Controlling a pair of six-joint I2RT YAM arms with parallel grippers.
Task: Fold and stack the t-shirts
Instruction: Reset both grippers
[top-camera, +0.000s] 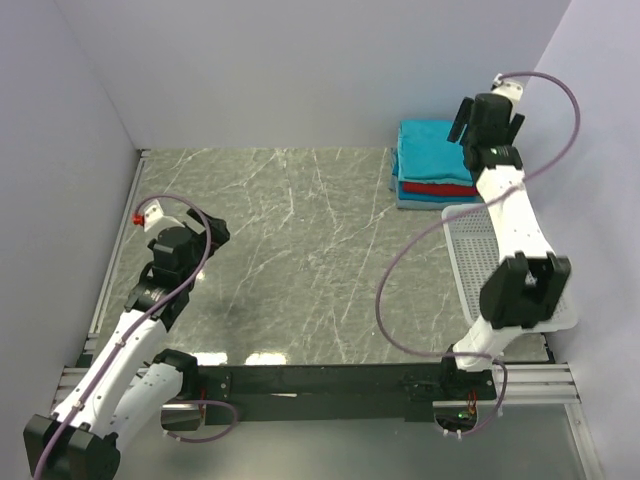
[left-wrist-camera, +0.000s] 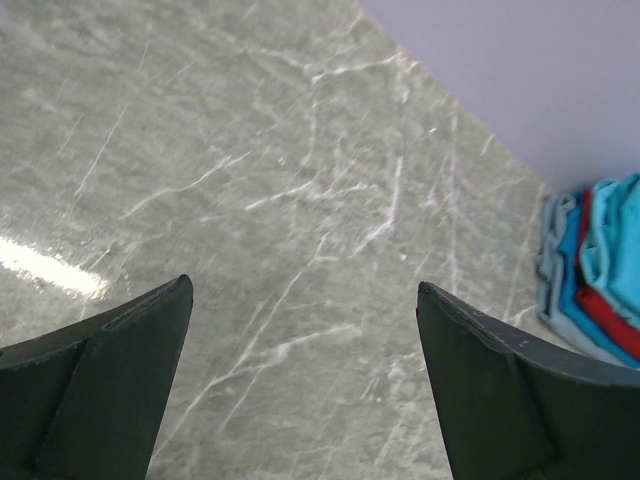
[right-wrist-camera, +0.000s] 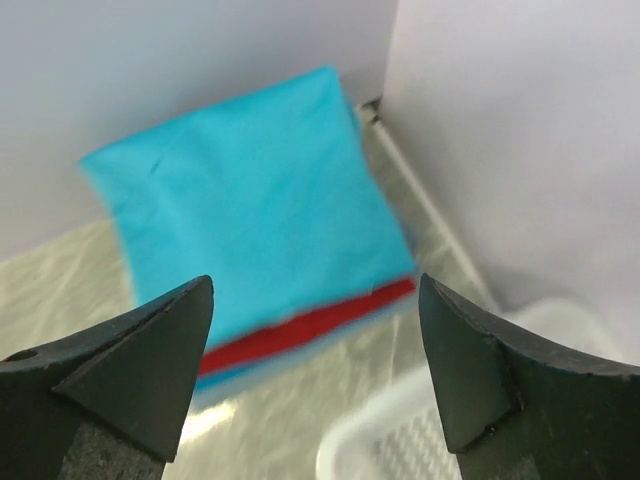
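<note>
Top external view: the folded t-shirts sit as one neat stack in the far corner of the grey marbled worktop, at about 1 o'clock, close against the back wall and near the right wall. A turquoise shirt lies on top, more turquoise under it, then a red layer, with blue cloth at the bottom. The white lattice basket lies on the worktop at about 3 o'clock, its far end just beside the near edge of the stack. The right arm reaches over the basket, and the right gripper hangs over the stack's 3 o'clock edge. In the right wrist view this gripper has its jaws spread wide with nothing between them; the stack shows through the gap, somewhat blurred and apart from the fingers, and a corner of the basket appears at 5 o'clock. The left gripper is at about 9 o'clock on the worktop, well apart from the shirts. In the left wrist view its jaws also stand wide open and empty over bare stone, with the stack at the 3 o'clock edge of that picture.
</note>
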